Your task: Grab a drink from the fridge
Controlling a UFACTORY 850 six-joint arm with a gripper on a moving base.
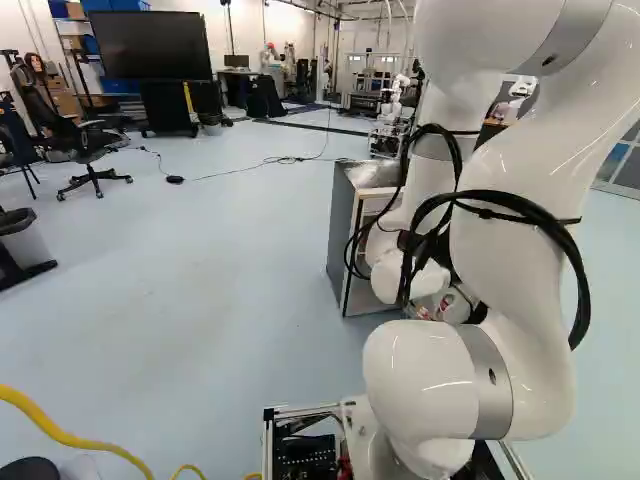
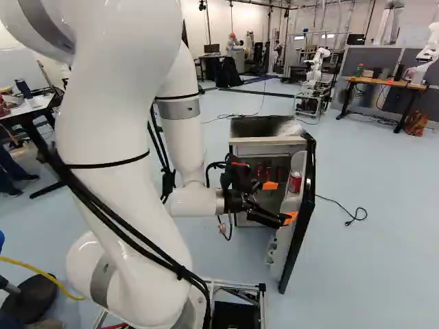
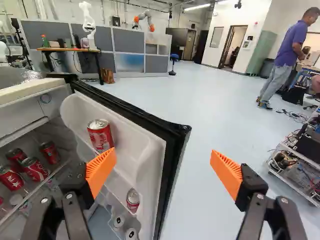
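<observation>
At the fridge door (image 3: 152,160): pincer (image 3: 164,168) wide, empty. Can (image 3: 100,135) in door's upper shelf probably firm, slick, weighty; grip mid-body.

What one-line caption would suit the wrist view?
The open gripper spreads its orange pads beside the open fridge door, red cans on its shelves.

Bright ceiling strips (image 3: 197,7) leave glossy highlights on the white arm (image 1: 510,275).
</observation>
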